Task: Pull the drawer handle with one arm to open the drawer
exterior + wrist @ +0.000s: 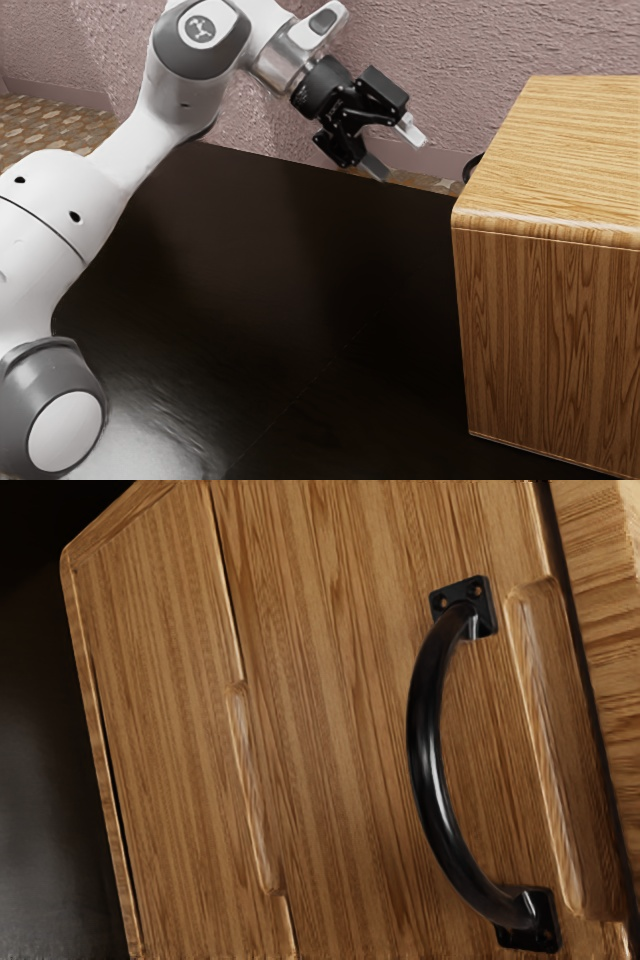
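Tool [392, 150] hangs with fingers apart above the dark desk [250, 300]. Free space separates it from the wooden cabinet [550, 320] at the exterior view's right. The black arched handle [421, 765] is bolted to the drawer front [330, 680].

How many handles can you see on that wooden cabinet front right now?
1. One black curved metal handle sits on the wooden drawer front ahead of the open tool. The front extends past the view, so others may be hidden.
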`<control>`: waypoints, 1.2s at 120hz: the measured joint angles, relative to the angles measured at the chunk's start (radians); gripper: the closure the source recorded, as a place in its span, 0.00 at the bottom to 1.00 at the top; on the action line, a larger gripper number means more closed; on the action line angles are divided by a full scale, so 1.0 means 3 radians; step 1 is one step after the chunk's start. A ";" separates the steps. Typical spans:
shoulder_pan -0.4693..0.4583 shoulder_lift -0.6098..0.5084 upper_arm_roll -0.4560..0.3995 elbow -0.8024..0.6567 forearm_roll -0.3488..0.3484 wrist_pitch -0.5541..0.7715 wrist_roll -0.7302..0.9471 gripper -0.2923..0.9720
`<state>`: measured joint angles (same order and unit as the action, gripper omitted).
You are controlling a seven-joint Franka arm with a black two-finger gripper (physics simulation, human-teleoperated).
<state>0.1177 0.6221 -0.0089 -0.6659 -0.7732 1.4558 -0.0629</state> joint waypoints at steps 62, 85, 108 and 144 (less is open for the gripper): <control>-0.0157 0.0030 -0.0171 -0.0027 -0.0008 0.0127 -0.0253 0.53; -0.0190 0.0077 -0.0165 -0.0041 0.0062 0.0180 -0.0310 0.54; -0.0199 0.0111 -0.0155 -0.0127 0.0122 0.0216 -0.0366 0.54; -0.0236 0.0110 -0.0178 -0.0089 0.0173 0.0326 -0.0446 0.54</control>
<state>0.0468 0.6550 -0.0623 -0.6924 -0.7214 1.5534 -0.1968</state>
